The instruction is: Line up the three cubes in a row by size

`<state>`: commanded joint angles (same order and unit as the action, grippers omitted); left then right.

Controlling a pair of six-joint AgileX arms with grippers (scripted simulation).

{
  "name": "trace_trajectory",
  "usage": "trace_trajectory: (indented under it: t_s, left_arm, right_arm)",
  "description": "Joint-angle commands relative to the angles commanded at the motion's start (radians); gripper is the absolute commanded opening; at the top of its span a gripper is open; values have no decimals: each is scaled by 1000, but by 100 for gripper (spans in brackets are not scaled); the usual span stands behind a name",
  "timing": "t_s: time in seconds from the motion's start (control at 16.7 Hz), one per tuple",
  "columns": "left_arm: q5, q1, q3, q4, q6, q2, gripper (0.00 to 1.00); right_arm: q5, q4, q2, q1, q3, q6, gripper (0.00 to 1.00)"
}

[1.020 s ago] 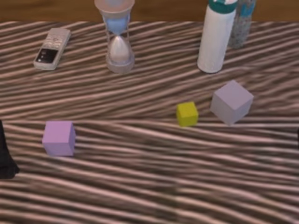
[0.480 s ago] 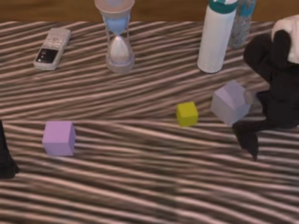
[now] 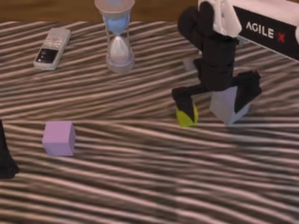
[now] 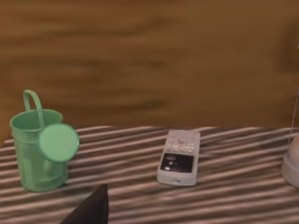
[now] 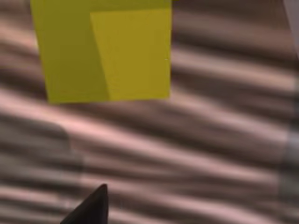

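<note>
The small yellow cube (image 3: pixel 188 119) and the largest pale lavender cube (image 3: pixel 225 106) sit side by side right of the table's centre. The medium lilac cube (image 3: pixel 58 137) lies alone at the left. My right gripper (image 3: pixel 216 95) hangs open above the two right-hand cubes. One finger (image 3: pixel 183 99) covers the yellow cube's back edge and the other finger (image 3: pixel 247 91) is over the large cube. The right wrist view shows the yellow cube (image 5: pixel 107 51) close, beyond one dark fingertip (image 5: pixel 91 207), apart from it. My left gripper (image 3: pixel 5 161) is parked at the left edge, open.
An hourglass (image 3: pixel 119 39) and a grey phone (image 3: pixel 51 48) stand at the back left. In the left wrist view a green watering can (image 4: pixel 39 149) is beside the phone (image 4: pixel 179 156). The right arm hides the back right of the table.
My right arm has swung in from the right edge and moved left, now over the yellow and large cubes. No cube has shifted. The left arm stays still.
</note>
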<state>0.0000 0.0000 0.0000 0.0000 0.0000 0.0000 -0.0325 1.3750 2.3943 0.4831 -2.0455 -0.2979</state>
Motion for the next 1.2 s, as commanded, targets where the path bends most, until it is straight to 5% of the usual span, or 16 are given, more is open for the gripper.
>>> trace_trajectory:
  t_s: [0.42,0.78,1.2]
  left_arm:
    - [0,0,0,0,0,0,100]
    - [0,0,0,0,0,0,100]
    - [0,0,0,0,0,0,100]
  right_arm:
    - [26,-2,92,51,-244,-27,100]
    - [26,-18,91,48,-226,-25,100]
    - [26,-282,141,52,-18,-28,100]
